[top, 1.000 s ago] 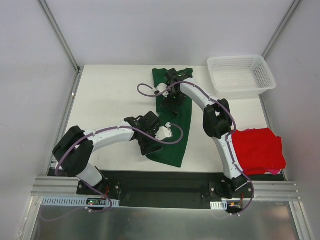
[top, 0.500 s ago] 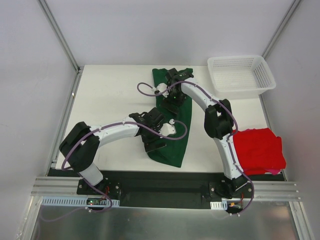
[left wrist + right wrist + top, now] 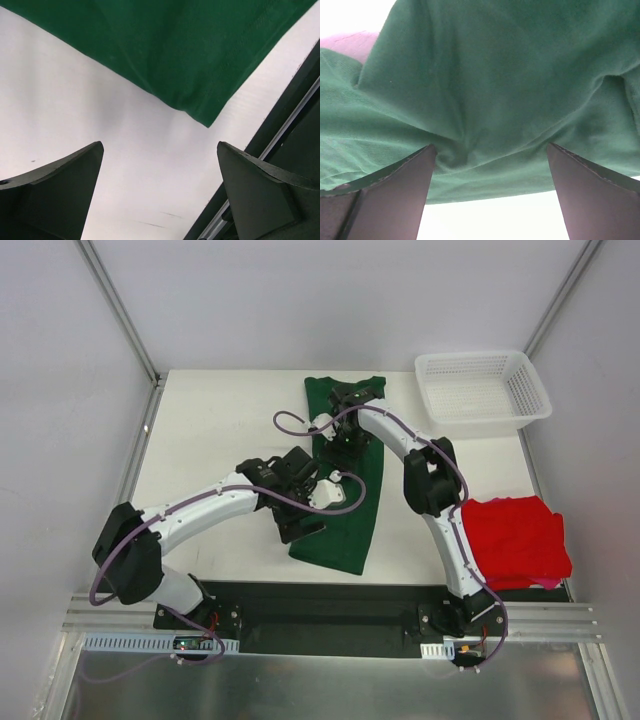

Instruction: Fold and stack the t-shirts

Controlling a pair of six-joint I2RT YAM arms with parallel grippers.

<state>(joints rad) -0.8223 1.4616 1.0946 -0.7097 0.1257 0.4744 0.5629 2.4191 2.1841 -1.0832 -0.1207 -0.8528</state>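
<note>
Centre frame, on the surface (image 3: 220,420): dark green t-shirt (image 3: 352,525) lies as a long narrow strip. Left jaws are wide open and empty beside its lower-left hem; right jaws are wide open and empty, low over its upper part. The next fold likely needs all layers pinched together. Red t-shirt (image 3: 515,540) lower right, white mesh basket (image 3: 480,390) upper right; neither obstructs.

Bright, even light; faint soft shadows; close wrist views slightly blurry.
</note>
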